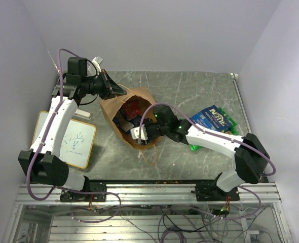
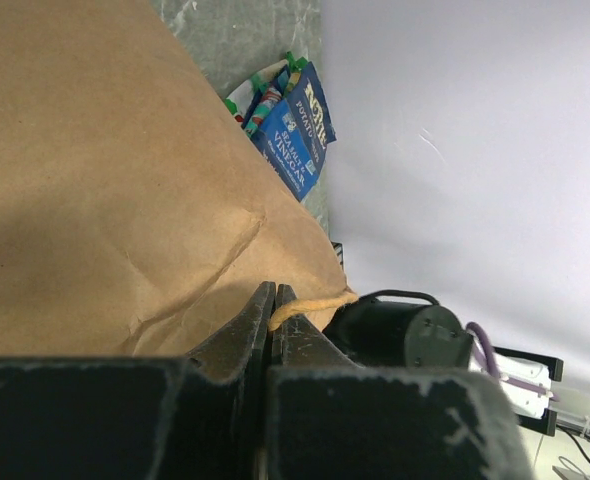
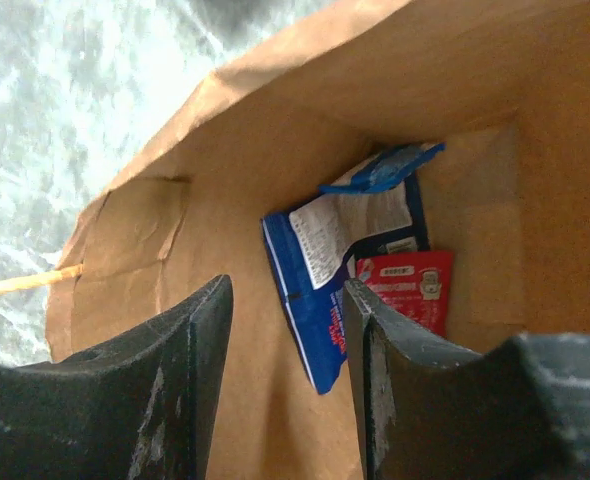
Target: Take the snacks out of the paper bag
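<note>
The brown paper bag (image 1: pixel 118 109) lies on the table with its mouth open upward. My left gripper (image 1: pixel 113 90) is at the bag's far rim, shut on its string handle (image 2: pixel 310 303); the bag wall (image 2: pixel 105 180) fills the left wrist view. My right gripper (image 1: pixel 141 134) is open at the bag's near rim, pointing into the bag (image 3: pixel 275 130). Between its fingers (image 3: pixel 287 300), deep inside the bag, lie a blue packet (image 3: pixel 325 300) and a small red packet (image 3: pixel 405 285), neither touched. A blue packet (image 1: pixel 210 117) and a green one (image 1: pixel 229 123) lie outside on the table, right of the bag.
A small whiteboard (image 1: pixel 76 144) with writing lies at the left by the left arm. The outside packets (image 2: pixel 297 130) sit near the right wall. The bag's other string handle (image 3: pixel 25 285) sticks out at its near side. Walls close in the table's left, back and right.
</note>
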`<act>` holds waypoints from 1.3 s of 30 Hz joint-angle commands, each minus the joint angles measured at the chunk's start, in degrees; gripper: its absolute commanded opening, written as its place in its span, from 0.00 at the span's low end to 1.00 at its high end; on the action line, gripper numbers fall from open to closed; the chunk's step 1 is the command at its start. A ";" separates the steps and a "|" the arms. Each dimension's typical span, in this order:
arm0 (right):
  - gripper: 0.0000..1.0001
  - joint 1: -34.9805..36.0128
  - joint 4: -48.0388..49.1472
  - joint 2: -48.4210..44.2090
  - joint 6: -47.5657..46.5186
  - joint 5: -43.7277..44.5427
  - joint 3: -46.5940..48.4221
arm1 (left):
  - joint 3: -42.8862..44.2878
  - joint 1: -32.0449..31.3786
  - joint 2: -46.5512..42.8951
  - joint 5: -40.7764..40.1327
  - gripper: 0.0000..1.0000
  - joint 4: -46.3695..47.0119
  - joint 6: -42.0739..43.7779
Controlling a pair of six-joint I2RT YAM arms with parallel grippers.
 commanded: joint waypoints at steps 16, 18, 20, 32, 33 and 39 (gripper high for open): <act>0.46 -0.06 4.09 15.43 -5.74 6.99 5.48 | 0.05 -0.30 -0.24 1.27 0.07 2.29 -0.27; 0.46 -0.05 4.11 17.26 -5.64 7.65 6.51 | -0.19 -0.30 -0.30 1.46 0.07 2.99 -0.70; 0.46 -0.14 5.46 18.23 -5.48 8.35 6.45 | -0.38 -0.30 -0.39 1.70 0.07 3.57 -1.05; 0.54 -0.84 13.30 26.04 -2.89 13.12 8.89 | 2.39 -2.56 0.43 1.36 0.07 -1.25 2.90; 0.54 -0.86 14.74 26.89 -2.30 14.15 9.33 | 2.98 -3.04 0.87 1.30 0.07 -1.52 3.17; 0.44 -1.98 19.74 31.19 0.24 18.84 12.48 | 4.12 -4.38 1.93 1.77 0.07 -1.28 3.48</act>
